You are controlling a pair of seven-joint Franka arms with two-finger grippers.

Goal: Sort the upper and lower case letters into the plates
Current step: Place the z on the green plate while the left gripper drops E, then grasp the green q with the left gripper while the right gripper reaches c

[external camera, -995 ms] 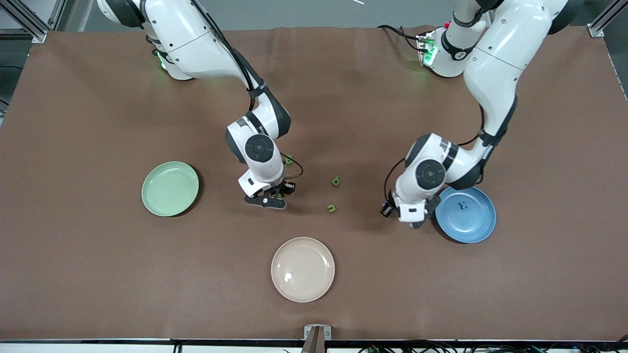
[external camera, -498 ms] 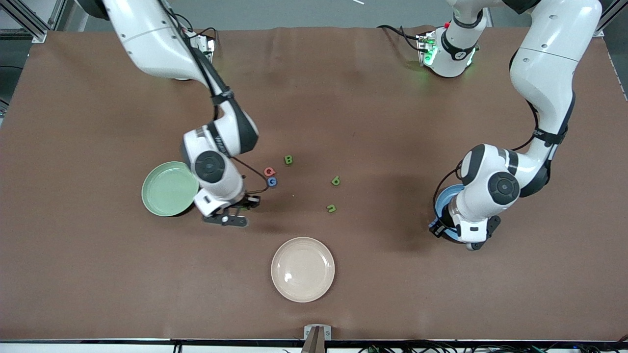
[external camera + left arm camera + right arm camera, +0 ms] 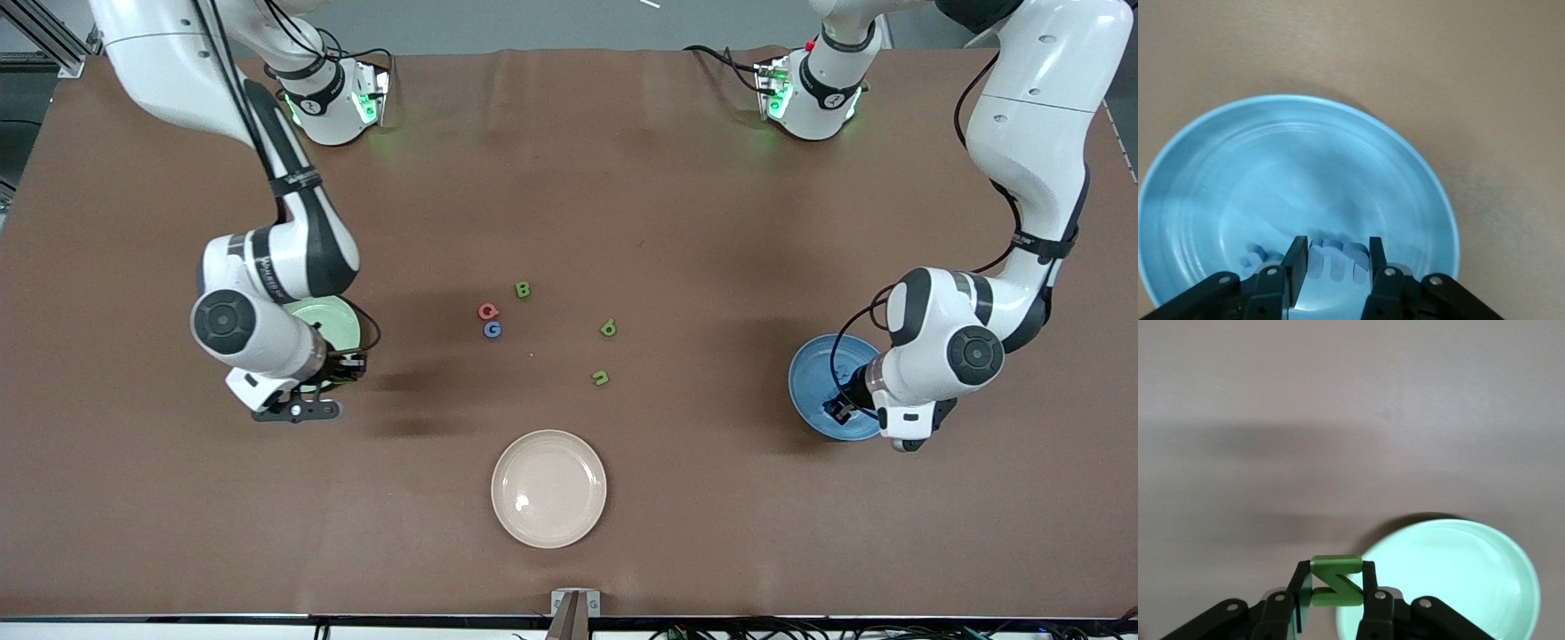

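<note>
My right gripper (image 3: 298,412) is shut on a green letter Z (image 3: 1331,565) and holds it up beside the rim of the pale green plate (image 3: 335,318), which also shows in the right wrist view (image 3: 1458,573). My left gripper (image 3: 900,441) is letting go of a blue lower-case m (image 3: 1338,257) over the blue plate (image 3: 813,382), which also shows in the left wrist view (image 3: 1305,160). Another blue letter (image 3: 1261,257) lies in that plate. On the table's middle lie a green B (image 3: 523,289), a red Q (image 3: 487,311), a blue G (image 3: 492,330) and two small green letters (image 3: 608,328) (image 3: 601,378).
A cream-beige plate (image 3: 548,488) sits nearer the front camera than the loose letters. Brown cloth covers the table. The right arm hides much of the green plate in the front view.
The right arm has swung from the table's middle to the green plate with the Z, uncovering the Q and G. The left arm has moved over the blue plate.
</note>
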